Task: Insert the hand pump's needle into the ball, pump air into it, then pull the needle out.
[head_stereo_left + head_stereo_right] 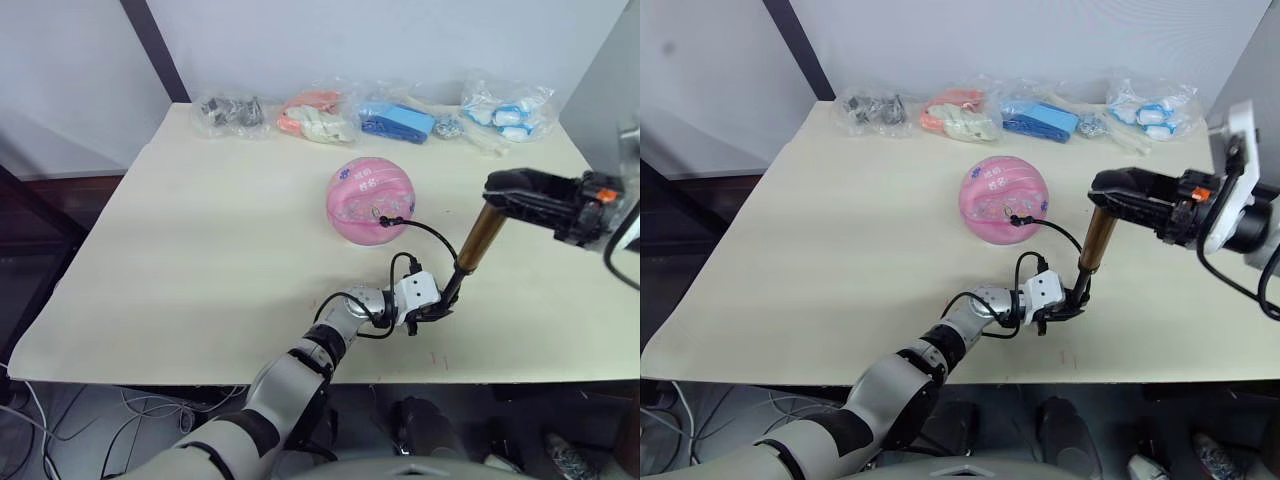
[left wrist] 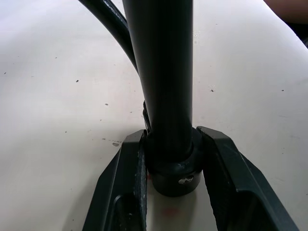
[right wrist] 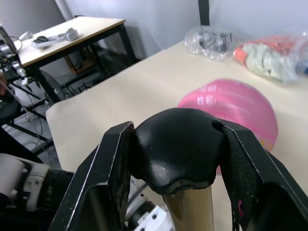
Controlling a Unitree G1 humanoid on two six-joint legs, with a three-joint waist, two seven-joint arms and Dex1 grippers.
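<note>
The pink ball (image 1: 368,198) rests on the cream table, past the middle. The hand pump (image 1: 482,238) stands tilted to its right, its gold cylinder rising from a black lower end. My left gripper (image 1: 443,304) is shut on that lower end (image 2: 171,166) near the table's front edge. My right gripper (image 1: 506,190) is shut on the pump's black handle (image 3: 175,149), which sits down against the cylinder top. The thin black hose (image 1: 432,232) loops from the pump's base to the ball. The needle (image 1: 385,220) sits at the ball's near side, its pin hidden in the ball.
Several clear bags lie along the table's far edge: dark parts (image 1: 230,110), orange and white items (image 1: 315,115), a blue pack (image 1: 397,122), blue-white pieces (image 1: 507,110). The table's front edge (image 1: 300,380) runs just behind my left wrist. Another table (image 3: 67,38) stands beyond.
</note>
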